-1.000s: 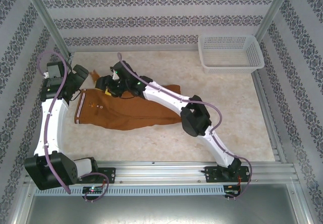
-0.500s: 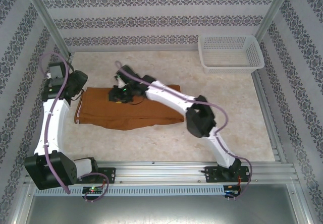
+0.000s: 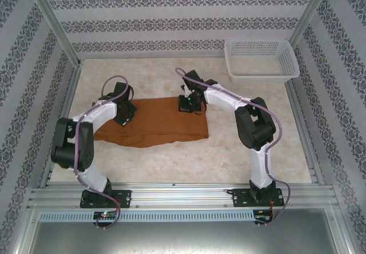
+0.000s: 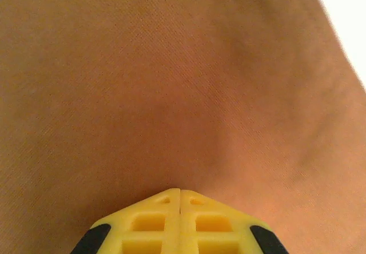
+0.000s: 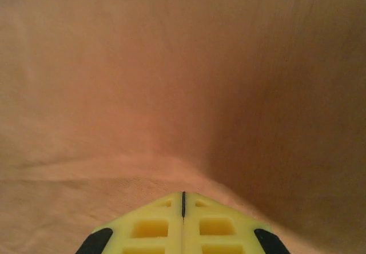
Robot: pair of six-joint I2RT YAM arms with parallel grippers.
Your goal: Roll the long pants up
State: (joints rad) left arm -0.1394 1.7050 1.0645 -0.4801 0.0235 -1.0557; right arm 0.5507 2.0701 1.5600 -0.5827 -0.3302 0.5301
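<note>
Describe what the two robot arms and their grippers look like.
Both the left arm and right arm have white tubular links joined by bulky black joint housings, with a purplish cable looping along each. The left gripper and right gripper have yellow fingers moulded with square recesses and black patches at the outer edges.

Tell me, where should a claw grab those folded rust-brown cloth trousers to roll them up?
Probably the straight right-hand end of the rust-brown cloth trousers, coming in low from the right. They lie folded flat in a long band, so that short free edge should lift easily and roll leftward.
</note>
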